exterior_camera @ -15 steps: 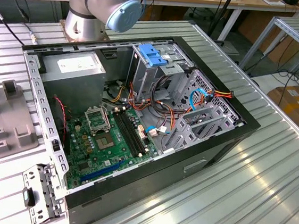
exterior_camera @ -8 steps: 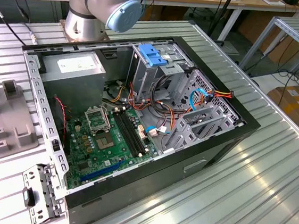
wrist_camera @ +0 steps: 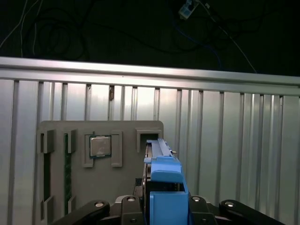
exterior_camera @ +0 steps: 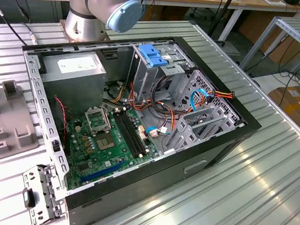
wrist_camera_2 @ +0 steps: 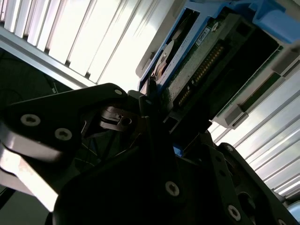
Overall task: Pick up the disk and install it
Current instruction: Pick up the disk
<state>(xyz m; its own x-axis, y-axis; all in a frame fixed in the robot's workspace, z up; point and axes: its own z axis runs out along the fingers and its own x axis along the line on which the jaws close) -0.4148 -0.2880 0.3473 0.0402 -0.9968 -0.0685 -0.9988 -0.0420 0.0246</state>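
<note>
First wrist view: tool (wrist_camera: 161, 202) apparently pinches the disk (wrist_camera: 165, 176) over a grey tray (wrist_camera: 126, 180) holding a chip (wrist_camera: 100, 146).

The ribbed metal bench (exterior_camera: 261, 178) carries an open computer case (exterior_camera: 209, 159), a grey tray (exterior_camera: 8, 130) beside it, and the arm's base (exterior_camera: 81, 27).
</note>
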